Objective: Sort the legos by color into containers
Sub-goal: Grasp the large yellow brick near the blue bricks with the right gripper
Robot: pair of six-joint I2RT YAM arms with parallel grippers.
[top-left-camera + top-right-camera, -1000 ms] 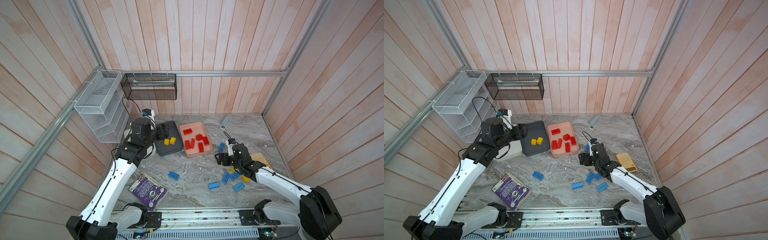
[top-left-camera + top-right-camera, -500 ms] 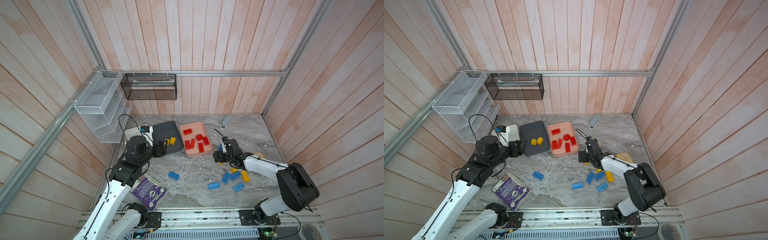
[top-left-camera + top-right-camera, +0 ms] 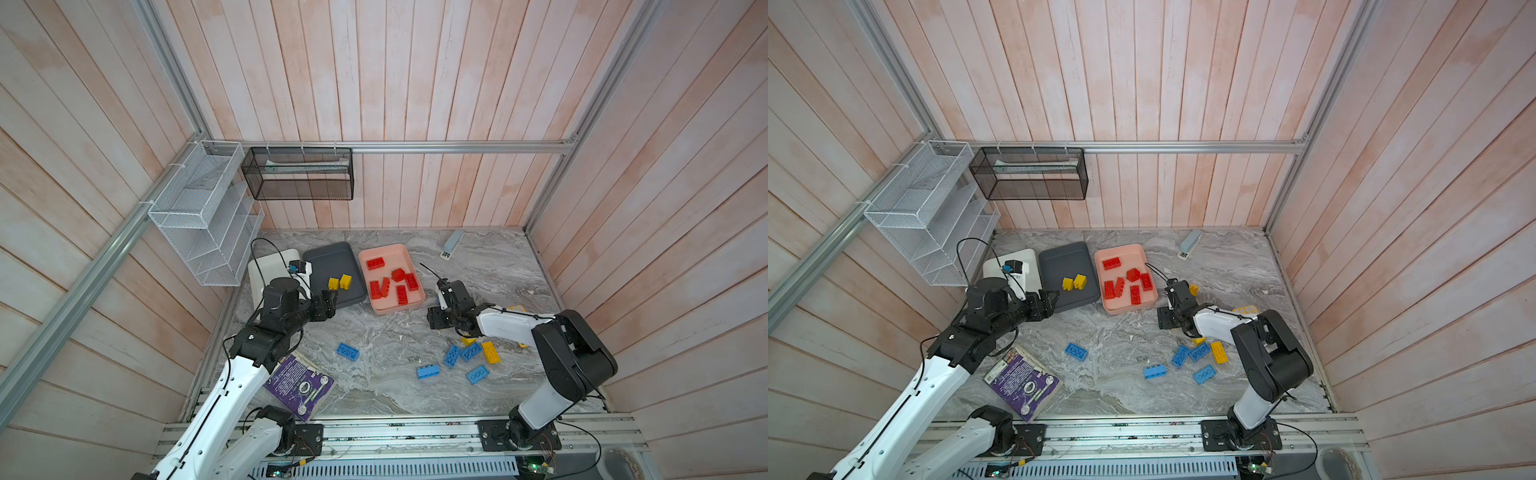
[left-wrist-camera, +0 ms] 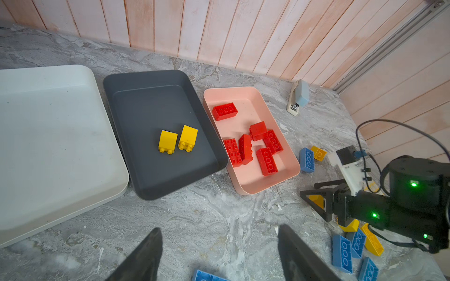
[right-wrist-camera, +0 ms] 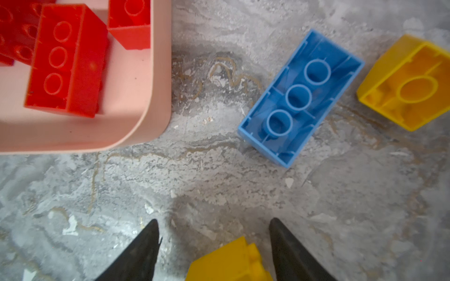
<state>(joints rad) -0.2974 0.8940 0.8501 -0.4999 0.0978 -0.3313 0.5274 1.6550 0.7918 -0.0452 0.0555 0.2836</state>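
The right claw (image 5: 213, 220) stands apart astride a yellow brick (image 5: 226, 262) at lower centre of the right wrist view, not yet clamped.

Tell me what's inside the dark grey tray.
Two yellow bricks lie side by side in the dark grey tray; the rest of its floor is bare. In a top view the left fingers cover its near corner, which the left wrist view shows bare.
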